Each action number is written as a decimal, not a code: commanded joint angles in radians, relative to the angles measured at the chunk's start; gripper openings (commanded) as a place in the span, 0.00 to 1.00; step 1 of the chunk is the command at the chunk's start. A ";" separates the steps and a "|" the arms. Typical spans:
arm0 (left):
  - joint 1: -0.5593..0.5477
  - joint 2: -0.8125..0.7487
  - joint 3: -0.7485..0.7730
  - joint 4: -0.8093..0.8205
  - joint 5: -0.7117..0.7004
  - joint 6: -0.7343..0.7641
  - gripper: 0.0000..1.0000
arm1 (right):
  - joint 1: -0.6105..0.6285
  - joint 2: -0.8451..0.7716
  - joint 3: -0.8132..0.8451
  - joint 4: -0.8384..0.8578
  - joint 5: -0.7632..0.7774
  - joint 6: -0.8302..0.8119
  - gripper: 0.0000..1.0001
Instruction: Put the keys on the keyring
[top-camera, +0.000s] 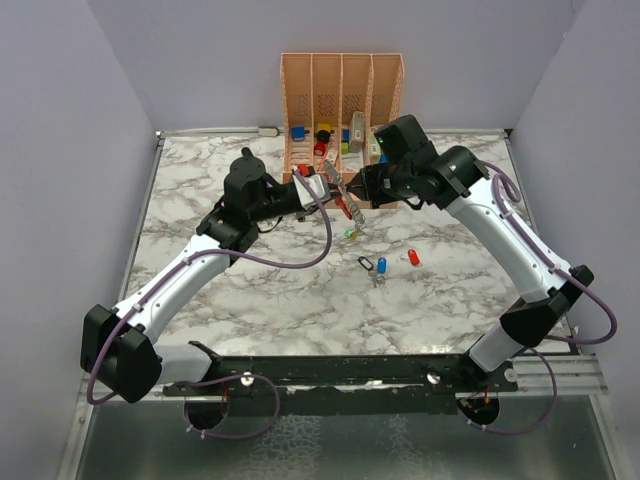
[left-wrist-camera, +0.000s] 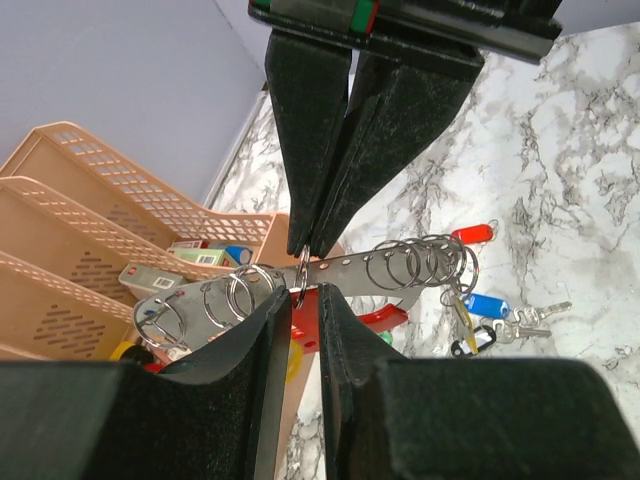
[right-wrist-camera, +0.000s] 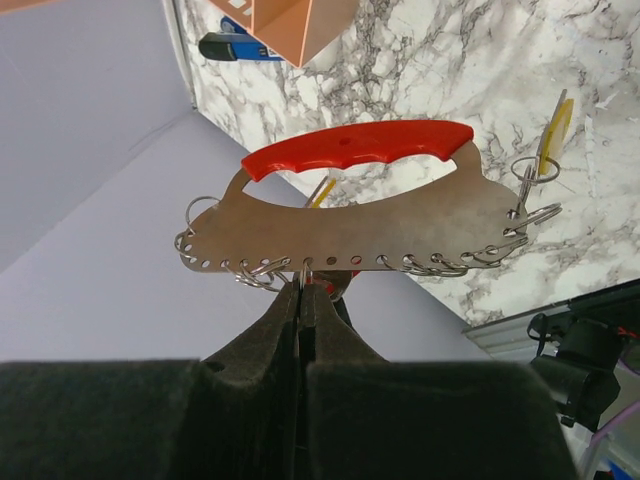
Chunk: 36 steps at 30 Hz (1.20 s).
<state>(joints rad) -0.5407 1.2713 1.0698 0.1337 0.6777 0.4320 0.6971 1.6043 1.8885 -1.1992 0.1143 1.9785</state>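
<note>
Seemingly stiff and light, the keyring (right-wrist-camera: 350, 225) is approached at its ringed edge by the left gripper (left-wrist-camera: 305, 300), the right gripper (right-wrist-camera: 300, 287) pinching one springy edge ring (left-wrist-camera: 303, 268).

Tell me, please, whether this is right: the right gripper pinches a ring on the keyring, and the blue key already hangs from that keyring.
Not quite. The blue key does not hang from the keyring; it lies on the table, as the top view shows. The rest is right: the right gripper pinches a ring on the keyring.
</note>
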 joint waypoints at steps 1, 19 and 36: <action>-0.001 -0.011 0.001 0.042 0.042 -0.014 0.20 | 0.000 -0.026 -0.014 0.053 -0.021 -0.007 0.01; -0.004 -0.009 -0.012 0.006 0.043 0.022 0.00 | 0.000 -0.042 -0.031 0.063 -0.017 0.000 0.01; -0.004 -0.012 -0.059 0.006 -0.040 0.249 0.00 | 0.000 -0.063 -0.031 0.067 -0.020 -0.003 0.01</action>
<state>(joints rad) -0.5453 1.2701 1.0286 0.1413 0.6769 0.6113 0.6971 1.5780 1.8423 -1.1702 0.1101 1.9766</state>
